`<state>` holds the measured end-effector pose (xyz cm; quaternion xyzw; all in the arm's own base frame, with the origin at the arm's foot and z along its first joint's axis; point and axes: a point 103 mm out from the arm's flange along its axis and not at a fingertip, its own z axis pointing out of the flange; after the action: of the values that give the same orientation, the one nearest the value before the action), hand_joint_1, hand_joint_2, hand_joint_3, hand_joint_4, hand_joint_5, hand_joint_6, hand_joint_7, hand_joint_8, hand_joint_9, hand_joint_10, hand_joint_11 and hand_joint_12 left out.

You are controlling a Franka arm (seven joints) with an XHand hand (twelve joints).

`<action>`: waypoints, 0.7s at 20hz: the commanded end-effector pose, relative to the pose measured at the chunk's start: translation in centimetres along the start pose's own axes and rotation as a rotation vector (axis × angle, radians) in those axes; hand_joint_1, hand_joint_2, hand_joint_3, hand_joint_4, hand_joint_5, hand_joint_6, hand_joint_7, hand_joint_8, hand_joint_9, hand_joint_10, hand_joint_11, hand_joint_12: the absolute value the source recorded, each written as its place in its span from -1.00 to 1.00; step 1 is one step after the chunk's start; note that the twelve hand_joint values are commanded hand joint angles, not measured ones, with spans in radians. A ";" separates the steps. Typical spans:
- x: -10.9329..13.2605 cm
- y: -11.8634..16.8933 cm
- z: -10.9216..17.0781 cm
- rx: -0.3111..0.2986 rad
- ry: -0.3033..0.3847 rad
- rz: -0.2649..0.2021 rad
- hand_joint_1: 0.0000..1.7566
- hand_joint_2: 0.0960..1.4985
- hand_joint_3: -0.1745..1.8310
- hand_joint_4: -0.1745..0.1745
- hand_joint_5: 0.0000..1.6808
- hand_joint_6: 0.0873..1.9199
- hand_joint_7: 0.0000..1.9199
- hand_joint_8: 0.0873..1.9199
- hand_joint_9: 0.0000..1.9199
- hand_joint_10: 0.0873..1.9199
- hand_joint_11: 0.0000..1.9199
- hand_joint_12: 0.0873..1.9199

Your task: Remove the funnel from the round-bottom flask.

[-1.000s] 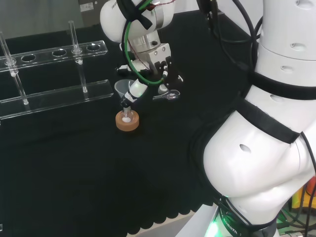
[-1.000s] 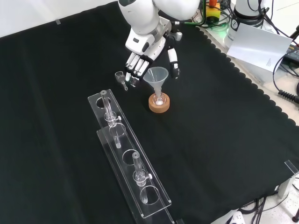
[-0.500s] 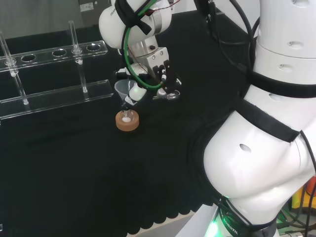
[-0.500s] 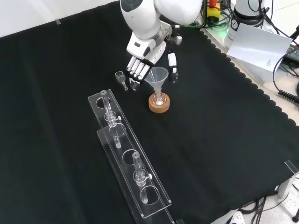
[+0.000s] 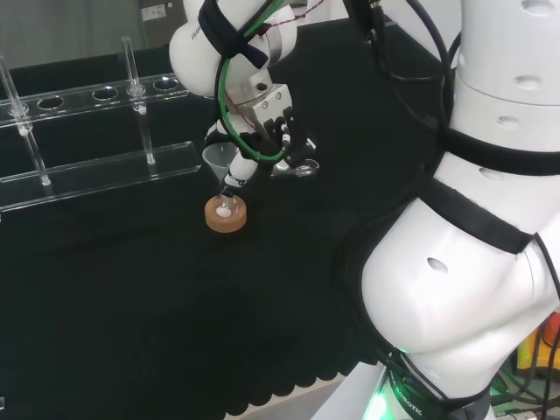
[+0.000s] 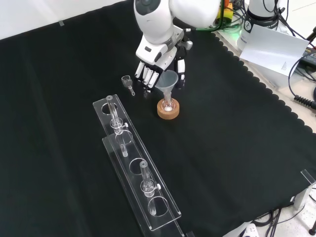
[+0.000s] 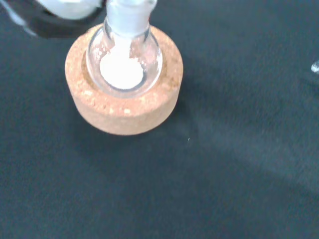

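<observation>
The light, slippery clear plastic funnel (image 6: 167,80) in the small round glass flask (image 7: 124,63) is best pinched at its rim, just beside the black and white hand's (image 6: 157,66) open, straight fingers (image 6: 148,75).

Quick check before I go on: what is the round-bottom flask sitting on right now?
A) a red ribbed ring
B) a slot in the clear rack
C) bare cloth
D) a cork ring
D: the round-bottom flask sits in a cork ring on the black cloth, with the funnel in its neck and the clear rack standing apart.
</observation>
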<state>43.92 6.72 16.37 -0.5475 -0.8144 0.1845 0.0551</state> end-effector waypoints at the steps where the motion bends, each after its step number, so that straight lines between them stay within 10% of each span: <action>1: 1.0 -0.1 -2.4 -0.074 -0.103 -0.015 -0.06 -0.10 -0.46 -0.23 -0.27 -0.65 -0.18 -0.35 0.15 -0.54 -0.38 0.26; 14: 2.1 -1.2 -7.3 -0.156 -0.222 -0.010 -0.02 -0.18 -0.33 -0.25 -0.26 -0.31 -0.11 -0.30 0.26 -0.56 -0.21 0.14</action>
<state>44.39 9.63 21.36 -0.5225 -0.8320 0.1816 -0.0425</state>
